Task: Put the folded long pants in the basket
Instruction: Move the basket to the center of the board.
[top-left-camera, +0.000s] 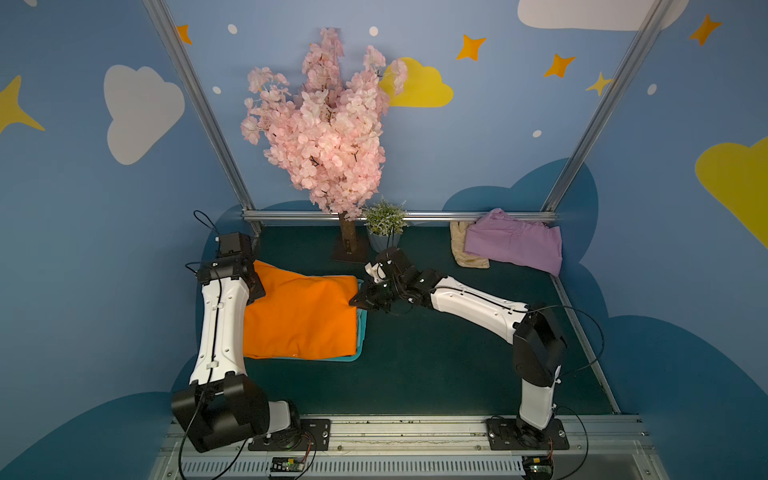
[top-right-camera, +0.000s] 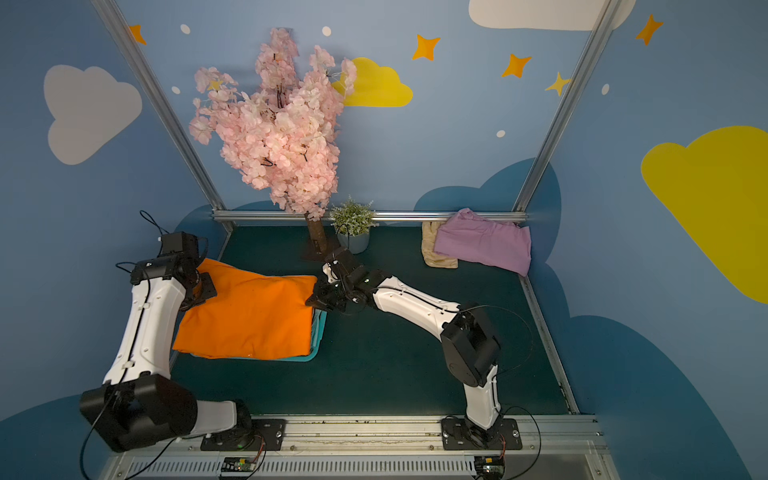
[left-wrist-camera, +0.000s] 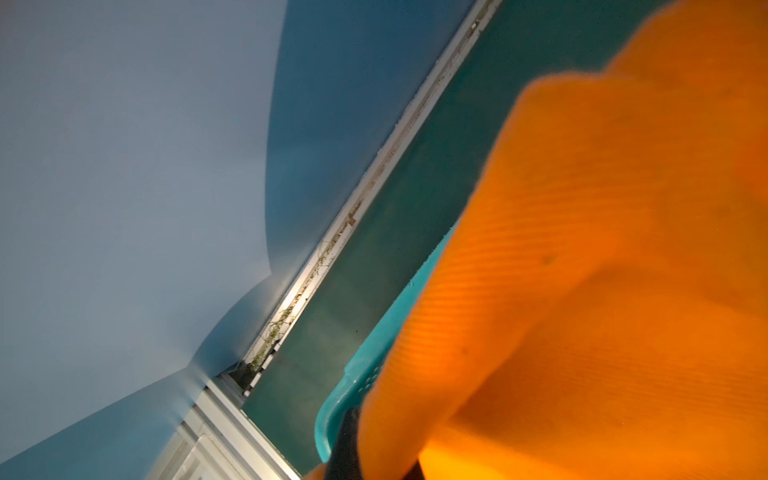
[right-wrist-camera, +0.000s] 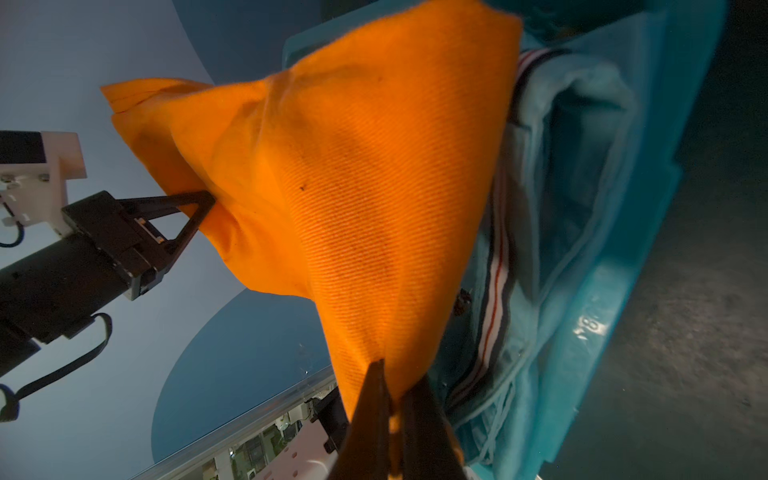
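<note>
The bright orange folded long pants (top-left-camera: 301, 316) (top-right-camera: 249, 316) hang spread between both grippers, over the teal basket (top-left-camera: 362, 332) (top-right-camera: 319, 336) and covering most of it. My left gripper (right-wrist-camera: 208, 199) (left-wrist-camera: 378, 461) is shut on the left edge of the orange cloth. My right gripper (top-left-camera: 357, 300) (top-right-camera: 313, 300) (right-wrist-camera: 390, 374) is shut on its right edge. Light teal pants with striped cuffs (right-wrist-camera: 573, 199) lie inside the basket (right-wrist-camera: 615, 311) (left-wrist-camera: 353, 374). Lilac pants (top-left-camera: 513, 245) (top-right-camera: 484, 245) lie at the back right, partly over a tan cloth (top-left-camera: 467, 251) (top-right-camera: 436, 251).
A pink blossom tree (top-left-camera: 324, 124) on a trunk (top-left-camera: 347, 237) and a small potted plant (top-left-camera: 384, 226) stand at the back middle, just behind my right wrist. Metal rails (top-left-camera: 415, 216) edge the dark green mat (top-left-camera: 436, 357).
</note>
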